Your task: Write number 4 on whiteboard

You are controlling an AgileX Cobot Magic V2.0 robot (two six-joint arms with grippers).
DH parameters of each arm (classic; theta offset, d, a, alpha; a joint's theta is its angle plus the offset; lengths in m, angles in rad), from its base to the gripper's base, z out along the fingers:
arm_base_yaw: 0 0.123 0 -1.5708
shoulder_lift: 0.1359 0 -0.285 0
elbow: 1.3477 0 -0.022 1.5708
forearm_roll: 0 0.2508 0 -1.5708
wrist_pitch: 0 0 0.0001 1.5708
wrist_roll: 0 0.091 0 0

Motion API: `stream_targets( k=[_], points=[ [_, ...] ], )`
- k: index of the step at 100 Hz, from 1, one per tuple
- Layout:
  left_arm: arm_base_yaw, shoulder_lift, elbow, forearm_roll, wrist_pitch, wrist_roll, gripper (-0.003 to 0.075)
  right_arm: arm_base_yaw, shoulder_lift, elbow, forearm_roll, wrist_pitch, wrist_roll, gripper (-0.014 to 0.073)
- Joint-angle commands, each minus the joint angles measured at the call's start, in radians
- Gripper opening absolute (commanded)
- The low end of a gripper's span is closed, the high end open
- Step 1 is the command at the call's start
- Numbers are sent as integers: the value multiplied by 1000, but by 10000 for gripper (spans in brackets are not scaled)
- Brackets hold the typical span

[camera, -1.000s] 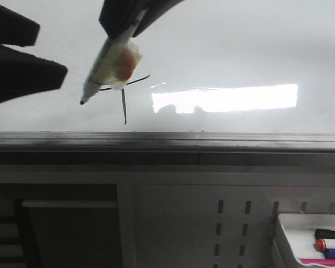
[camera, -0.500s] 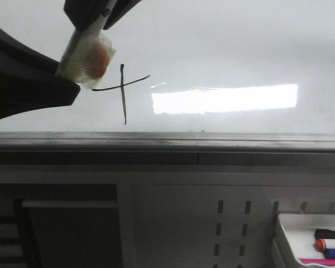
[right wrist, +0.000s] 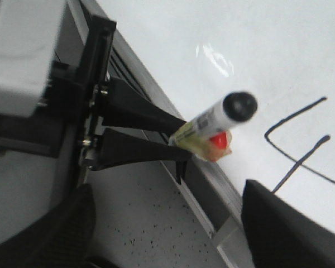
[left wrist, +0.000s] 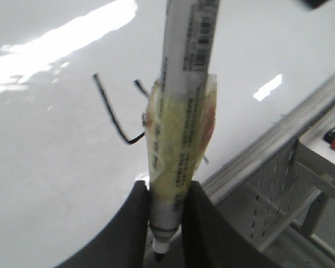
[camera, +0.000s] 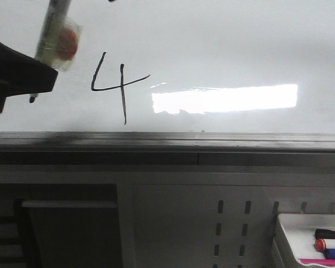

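The number 4 stands in thin black strokes on the whiteboard, left of the bright reflection. It also shows in the left wrist view and the right wrist view. My left gripper is shut on a white marker wrapped in yellowish tape with a red spot. In the front view the marker hangs from the top left, tip clear to the left of the 4. My right gripper is opening and has just let go of the marker.
A dark gripper finger fills the left edge of the front view. The board's dark grey lower frame runs across below the 4. A small white tray with coloured markers sits at the lower right, also in the left wrist view.
The marker has moved left and up away from the 4, uncovering its slanted left stroke. The gripper above it has left the top of the view. The dark finger at left has drawn back.
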Motion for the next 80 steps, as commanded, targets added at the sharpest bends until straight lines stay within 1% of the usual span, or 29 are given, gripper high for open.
stream_targets(
  k=[1, 10, 21, 36, 47, 50, 57, 69, 74, 80],
  points=[
    [20, -9, -83, -200, 83, -14, -20, -3, -51, -32, -14, -96, -10, 490],
    [53, 7, -137, -321, 171, -14, -20, -3, -54, -32, -18, -89, -10, 465],
    [108, 42, -180, -411, 207, -14, -20, -3, -54, -32, -18, -80, -10, 449],
    [157, 109, -230, -450, 285, -14, -20, -1, -67, -32, -17, -91, -10, 448],
    [166, 157, -243, -452, 280, -14, -13, -1, -70, -32, -17, -99, -10, 448],
    [166, 165, -246, -452, 276, -14, 0, -1, -71, -32, -17, -97, -10, 448],
    [166, 170, -246, -452, 268, -14, 61, -1, -73, -32, -17, -92, -10, 448],
    [166, 170, -246, -452, 250, -14, 226, -1, -73, -32, -17, -90, -10, 448],
    [166, 170, -246, -452, 240, -14, 277, -1, -73, -32, -17, -90, -10, 448],
    [166, 170, -246, -452, 234, -14, 308, -1, -77, -32, -17, -90, -10, 448]
  ],
)
